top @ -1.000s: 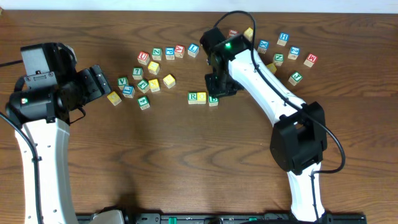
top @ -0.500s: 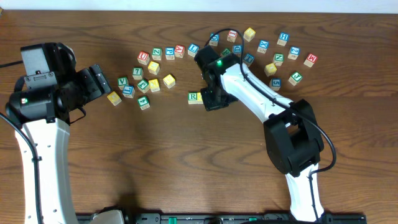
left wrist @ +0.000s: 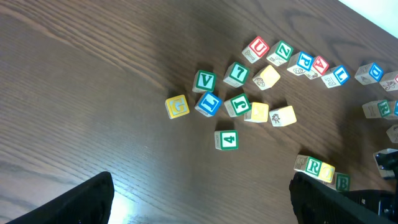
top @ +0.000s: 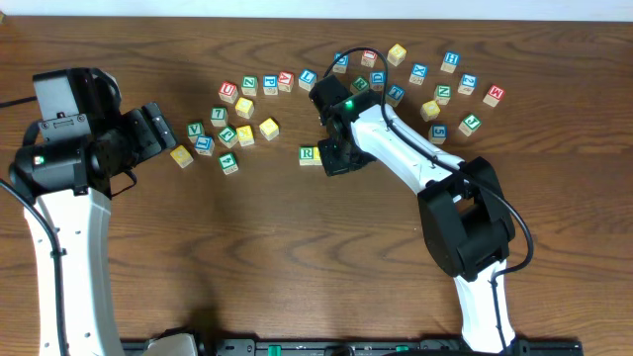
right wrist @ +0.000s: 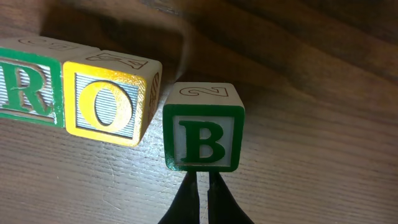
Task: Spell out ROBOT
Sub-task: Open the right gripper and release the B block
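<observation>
A green R block, a yellow O block and a green B block lie in a row on the wooden table. The B sits slightly lower than the O, with a narrow gap between them. My right gripper is shut and empty, its tips against the near side of the B. In the overhead view the right gripper covers the O and B, and only the R shows. My left gripper is open and empty at the left, and the wrist view shows its jaws spread wide.
A loose cluster of letter blocks lies left of the row, with a line of blocks behind it. Several more blocks are scattered at the back right, behind the right arm.
My right gripper has moved down onto the row, and now covers the O and B in the overhead view. The left arm has not moved.
</observation>
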### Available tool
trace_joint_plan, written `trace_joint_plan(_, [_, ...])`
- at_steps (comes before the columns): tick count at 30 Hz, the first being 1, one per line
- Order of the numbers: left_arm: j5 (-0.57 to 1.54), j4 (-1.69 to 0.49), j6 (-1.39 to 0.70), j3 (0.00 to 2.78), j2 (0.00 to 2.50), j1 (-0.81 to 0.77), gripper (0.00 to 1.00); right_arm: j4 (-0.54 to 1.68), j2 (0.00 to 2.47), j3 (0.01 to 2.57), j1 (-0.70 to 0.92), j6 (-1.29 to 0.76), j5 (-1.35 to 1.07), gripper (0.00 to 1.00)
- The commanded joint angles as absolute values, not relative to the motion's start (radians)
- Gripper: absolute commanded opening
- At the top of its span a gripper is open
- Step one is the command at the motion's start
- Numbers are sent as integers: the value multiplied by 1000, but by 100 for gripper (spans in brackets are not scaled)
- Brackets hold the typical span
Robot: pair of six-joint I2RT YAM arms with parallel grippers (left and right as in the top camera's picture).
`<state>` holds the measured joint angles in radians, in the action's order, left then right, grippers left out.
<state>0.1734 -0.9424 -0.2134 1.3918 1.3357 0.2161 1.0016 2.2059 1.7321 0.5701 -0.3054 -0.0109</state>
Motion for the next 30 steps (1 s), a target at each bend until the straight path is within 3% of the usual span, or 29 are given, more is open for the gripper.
trace_joint_plan(1, [164, -945, -226, 1398, 1346, 220, 89, 995, 2212, 1730, 571, -298, -6, 2])
trace_joint_plan(30, [164, -945, -226, 1398, 1346, 220, 89, 969, 2202, 1738, 589, -294, -14, 1])
